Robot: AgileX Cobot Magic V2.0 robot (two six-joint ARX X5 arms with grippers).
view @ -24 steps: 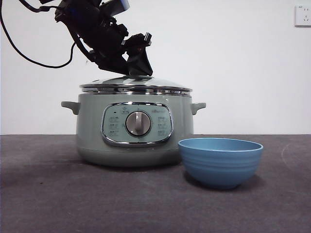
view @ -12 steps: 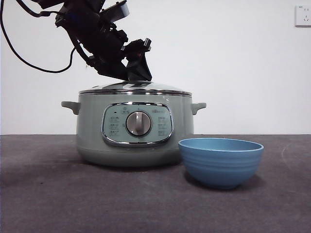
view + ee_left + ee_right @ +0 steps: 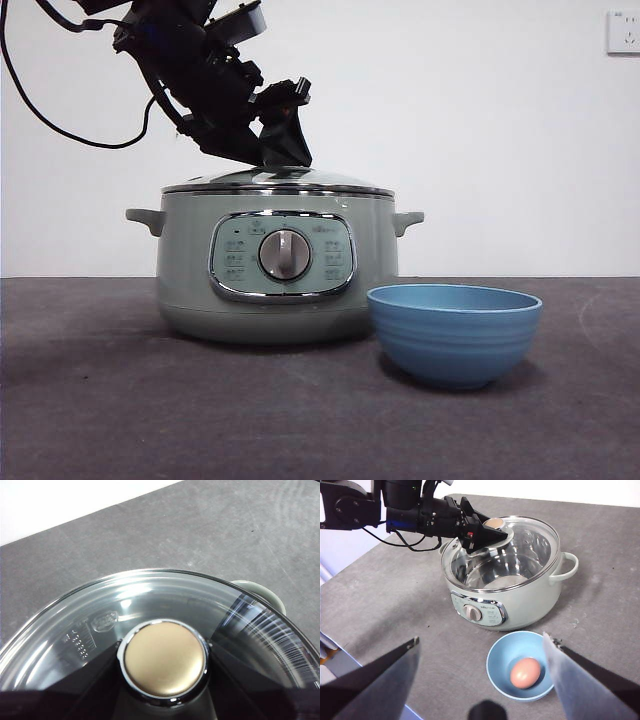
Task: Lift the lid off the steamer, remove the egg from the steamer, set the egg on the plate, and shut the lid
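Observation:
The glass lid (image 3: 275, 180) sits flat on the sage-green steamer (image 3: 190, 270). My left gripper (image 3: 284, 152) reaches down from the upper left and is shut on the lid's round knob (image 3: 164, 658), a black jaw on each side. In the right wrist view the left gripper (image 3: 487, 530) shows on the lid (image 3: 530, 545) of the steamer (image 3: 520, 605). The brownish egg (image 3: 525, 673) lies in the blue bowl (image 3: 496, 660), which stands in front of the pot at its right (image 3: 455, 335). My right gripper (image 3: 480, 639) is open and empty, high above the bowl.
The dark grey table (image 3: 120, 420) runs to a near left edge in the right wrist view (image 3: 350, 645). The left arm's black cable (image 3: 60, 125) hangs at the upper left. A white wall socket (image 3: 622, 32) is at the top right.
The lid was slightly raised and tilted above the pot's rim; it has come down and now rests flat on the steamer, with the left gripper lowered along with it.

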